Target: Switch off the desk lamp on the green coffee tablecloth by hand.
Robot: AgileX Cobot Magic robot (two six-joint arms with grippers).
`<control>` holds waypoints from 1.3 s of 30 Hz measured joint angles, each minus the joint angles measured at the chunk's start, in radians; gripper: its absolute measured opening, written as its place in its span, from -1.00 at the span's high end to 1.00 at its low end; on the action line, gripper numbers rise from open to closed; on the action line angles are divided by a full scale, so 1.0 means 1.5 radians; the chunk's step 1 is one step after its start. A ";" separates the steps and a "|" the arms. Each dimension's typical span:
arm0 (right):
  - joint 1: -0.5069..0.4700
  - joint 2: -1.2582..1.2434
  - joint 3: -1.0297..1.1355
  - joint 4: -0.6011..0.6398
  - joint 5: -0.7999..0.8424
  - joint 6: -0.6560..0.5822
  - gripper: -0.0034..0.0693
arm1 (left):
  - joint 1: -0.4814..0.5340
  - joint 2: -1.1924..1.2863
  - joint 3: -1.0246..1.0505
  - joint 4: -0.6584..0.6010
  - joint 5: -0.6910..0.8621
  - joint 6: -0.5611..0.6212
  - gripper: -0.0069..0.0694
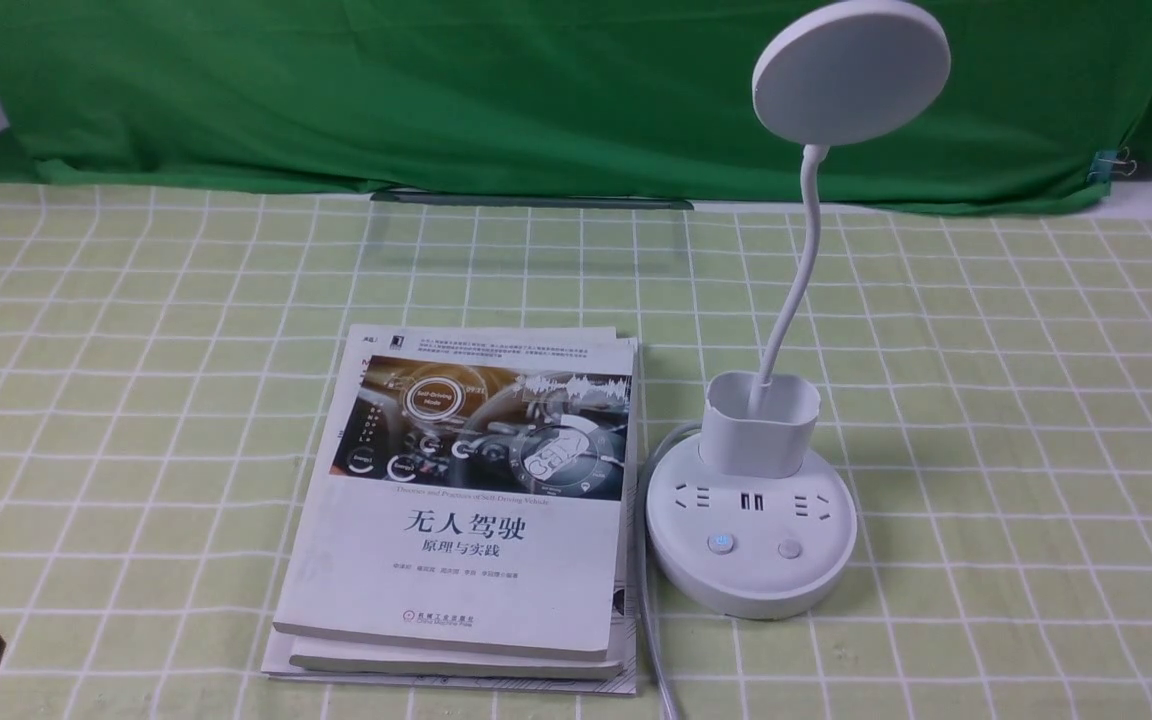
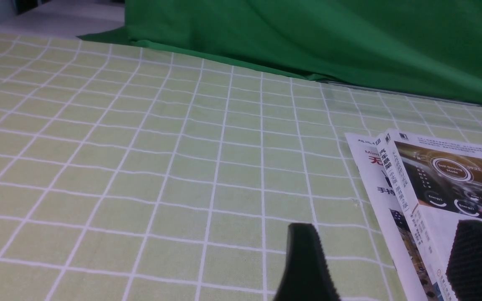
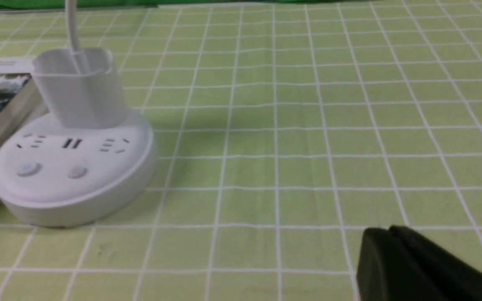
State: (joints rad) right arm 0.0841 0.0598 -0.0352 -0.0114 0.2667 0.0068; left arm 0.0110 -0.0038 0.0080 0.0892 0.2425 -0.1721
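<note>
Right pincer [image 3: 387, 234] clenched near desk lamp [image 3: 71, 167], unseen from front, left pincer [image 2: 387, 255] released beside books [image 2: 442, 184].

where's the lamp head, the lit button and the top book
lamp head [image 1: 850, 72], front view, middle of the round white disc
lit button [image 1: 721, 544], front view, left button on the lamp base
top book [image 1: 466, 500], front view, middle of its cover

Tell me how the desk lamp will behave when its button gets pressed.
The desk lamp probably stays put: its round base is wide and sits flat on the green coffee tablecloth. The thin neck likely wobbles, since the disc head hangs high.
</note>
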 joint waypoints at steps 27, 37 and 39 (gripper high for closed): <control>-0.009 -0.038 0.029 -0.002 -0.009 -0.022 0.76 | 0.000 0.000 0.000 0.000 0.000 0.000 -0.26; -0.009 -0.038 0.029 -0.002 -0.009 -0.022 0.71 | 0.000 0.000 0.000 0.000 0.000 0.000 -0.26; -0.009 -0.038 0.029 -0.002 -0.009 -0.023 0.70 | 0.000 0.000 0.000 0.000 0.000 0.000 -0.26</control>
State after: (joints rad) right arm 0.0698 0.0024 0.0089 -0.0146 0.2531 -0.0272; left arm 0.0110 -0.0038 0.0080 0.0892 0.2425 -0.1721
